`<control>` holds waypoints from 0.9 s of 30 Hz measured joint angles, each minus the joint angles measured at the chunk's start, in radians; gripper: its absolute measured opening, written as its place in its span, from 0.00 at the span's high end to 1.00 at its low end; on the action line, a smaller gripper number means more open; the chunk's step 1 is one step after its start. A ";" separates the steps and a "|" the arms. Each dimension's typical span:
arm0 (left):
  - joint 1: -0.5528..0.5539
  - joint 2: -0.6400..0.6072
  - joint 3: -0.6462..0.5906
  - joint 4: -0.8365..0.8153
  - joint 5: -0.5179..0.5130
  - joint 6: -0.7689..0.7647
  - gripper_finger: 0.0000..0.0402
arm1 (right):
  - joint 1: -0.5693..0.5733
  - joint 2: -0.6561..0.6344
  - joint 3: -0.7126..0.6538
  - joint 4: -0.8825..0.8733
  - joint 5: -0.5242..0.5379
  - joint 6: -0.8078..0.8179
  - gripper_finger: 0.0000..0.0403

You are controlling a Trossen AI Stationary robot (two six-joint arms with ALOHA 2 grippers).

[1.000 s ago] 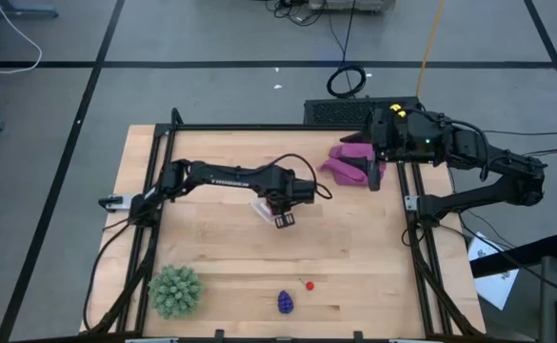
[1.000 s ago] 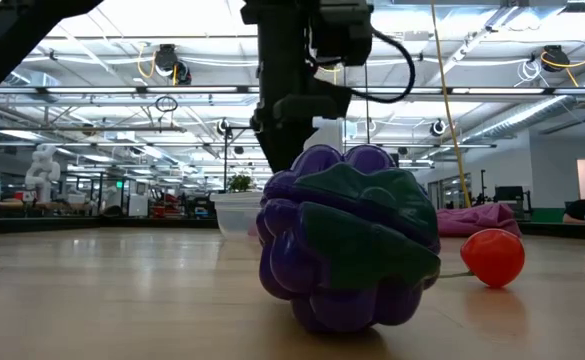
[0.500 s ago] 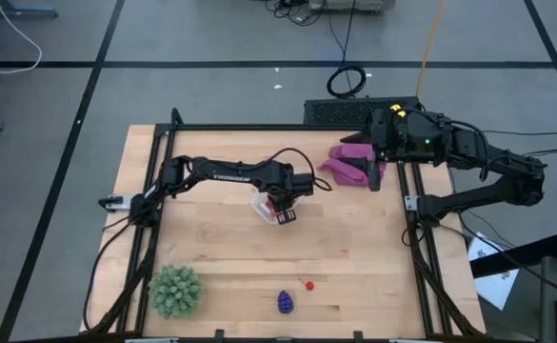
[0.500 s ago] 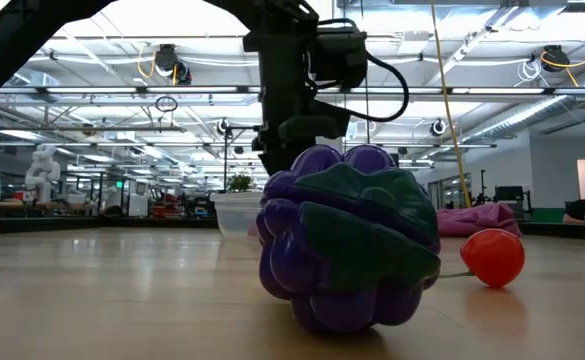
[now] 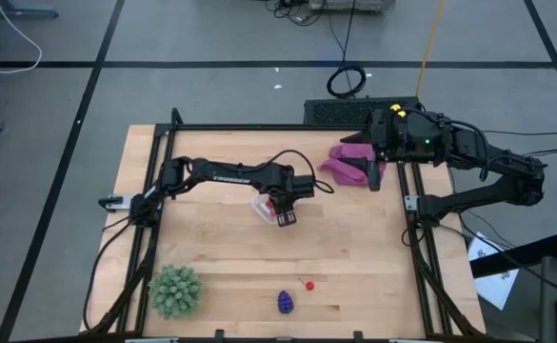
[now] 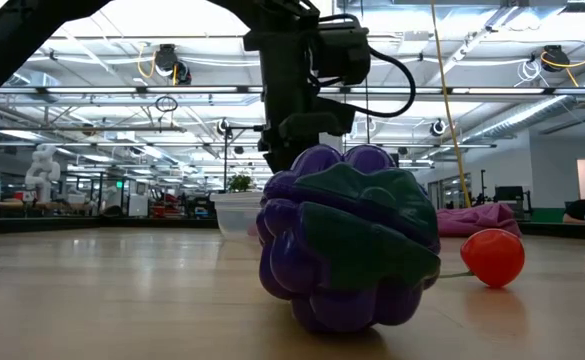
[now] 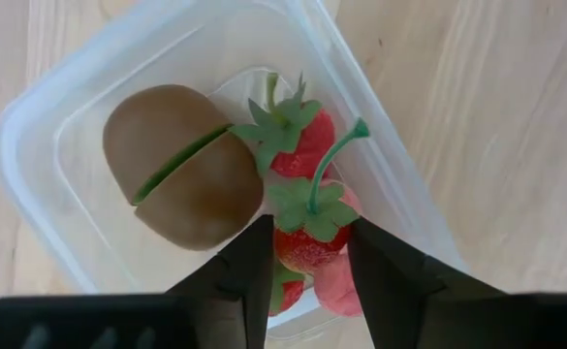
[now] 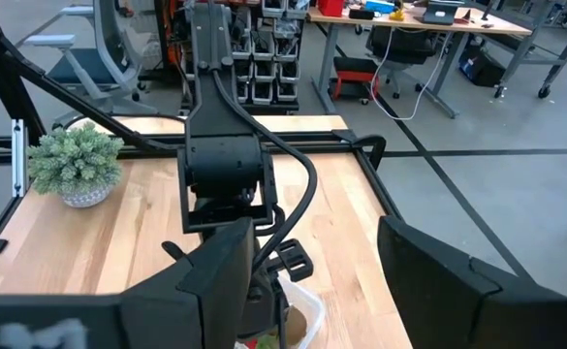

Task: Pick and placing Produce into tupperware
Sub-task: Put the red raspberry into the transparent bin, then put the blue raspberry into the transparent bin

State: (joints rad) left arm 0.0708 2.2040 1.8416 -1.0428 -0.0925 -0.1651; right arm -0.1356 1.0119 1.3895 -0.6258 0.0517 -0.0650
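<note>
The clear square tupperware (image 7: 50,126) stands mid-table (image 5: 265,206). In it lie a brown oval (image 7: 181,165), a red strawberry (image 7: 298,145) and a pink piece (image 7: 336,286). My left gripper (image 7: 312,276) points down into the tub (image 5: 283,214), shut on another red strawberry (image 7: 307,237). Near the front edge lie the purple grape bunch (image 5: 286,302) and a small red fruit (image 5: 308,284). My right gripper (image 8: 331,281) stands open and high at the back right (image 5: 373,176), above the magenta cloth, with nothing between its fingers. My left gripper pinches the strawberry's red body (image 7: 293,254) by its two sides between its two fingers (image 7: 254,281). The fingers come from above, pointing down. The strawberry's green cap and stem (image 7: 327,165) face up. Whether it rests on the fruits below, I cannot tell.
A green spiky plant (image 5: 175,291) stands at the front left corner. A magenta cloth (image 5: 349,164) lies at the back right under my right arm. A black frame runs along the table's sides (image 5: 154,191). Bare wood lies between the tub and the front fruits.
My left gripper has sunk a little toward the tub, still carrying the strawberry, and its wrist has tipped slightly. The tub and the other fruits have stayed where they were.
</note>
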 joint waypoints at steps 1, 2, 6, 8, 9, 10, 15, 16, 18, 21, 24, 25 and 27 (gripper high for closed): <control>0.000 0.000 0.000 0.000 0.003 0.003 0.67 | 0.000 0.000 0.000 0.000 0.000 0.000 0.47; 0.000 0.000 0.000 0.000 0.005 0.006 0.65 | 0.000 0.000 0.000 0.000 0.000 0.000 0.47; -0.001 0.000 0.000 -0.002 0.007 0.006 0.57 | 0.000 0.000 0.000 0.000 0.000 0.000 0.47; -0.001 0.000 0.000 -0.002 0.000 0.004 0.53 | 0.000 0.000 0.000 0.000 0.000 0.000 0.47; -0.001 0.000 0.000 -0.002 -0.013 0.002 0.51 | 0.000 0.000 0.000 0.000 0.000 0.000 0.47; 0.000 0.000 0.000 -0.003 -0.026 0.000 0.49 | 0.000 0.000 0.000 0.000 0.000 0.000 0.47; 0.000 -0.038 0.000 -0.023 -0.065 0.002 0.43 | 0.000 0.000 0.000 0.000 0.000 0.000 0.47; 0.000 -0.057 0.000 -0.038 -0.073 -0.001 0.43 | 0.000 0.000 0.000 0.000 0.000 0.000 0.47; -0.002 -0.106 0.000 -0.074 -0.094 -0.018 0.42 | 0.000 0.000 0.000 0.000 0.000 0.000 0.47; -0.017 -0.192 0.000 -0.131 -0.122 -0.085 0.43 | 0.000 0.000 0.000 -0.007 0.000 0.000 0.47; -0.073 -0.269 0.000 -0.141 -0.127 -0.178 0.44 | 0.000 0.000 0.000 -0.017 0.000 0.001 0.47; -0.103 -0.280 0.000 -0.134 -0.127 -0.201 0.44 | 0.000 0.000 0.000 -0.018 0.000 0.001 0.47; -0.173 -0.295 0.000 -0.118 -0.121 -0.236 0.44 | 0.000 0.000 0.000 -0.021 0.000 0.001 0.47</control>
State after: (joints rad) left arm -0.1019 1.9085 1.8416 -1.1610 -0.2132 -0.4012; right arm -0.1360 1.0119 1.3895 -0.6470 0.0516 -0.0639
